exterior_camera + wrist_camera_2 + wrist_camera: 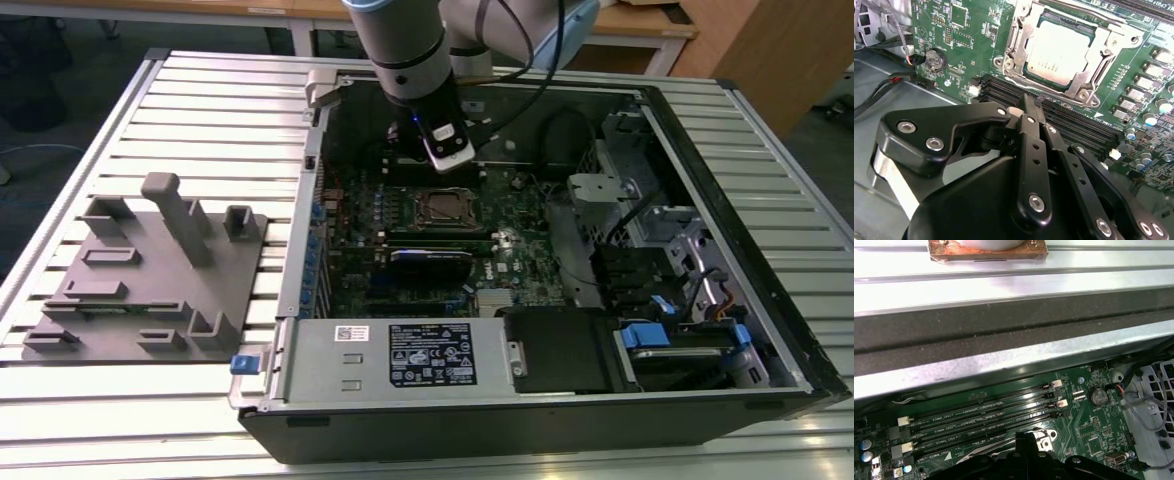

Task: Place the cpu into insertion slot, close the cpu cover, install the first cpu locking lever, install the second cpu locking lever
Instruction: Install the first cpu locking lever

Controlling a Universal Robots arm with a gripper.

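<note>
The cpu (1059, 47) lies flat in the insertion slot (441, 207) on the green board, its dull silver top showing. The cpu cover (1104, 60), a silver frame, lies down around the chip's edges. Thin metal lever rods (1079, 12) run along the sides of the frame. My gripper (1029, 100) is shut with nothing between its black fingers (1026, 135). Its tip hovers over the black memory slots (1074, 125), just beside the socket's edge. In the exterior view the arm reaches down into the case, and the gripper (427, 165) hangs just beyond the socket.
The open computer case (747, 380) lies on a slatted metal table (200, 90). A grey fixture block (147, 270) stands at the exterior view's left. Cables (561, 130), drive bays (667, 260) and a power supply (387, 355) crowd the case. The case wall (1004, 360) rises close behind the memory slots (984, 415).
</note>
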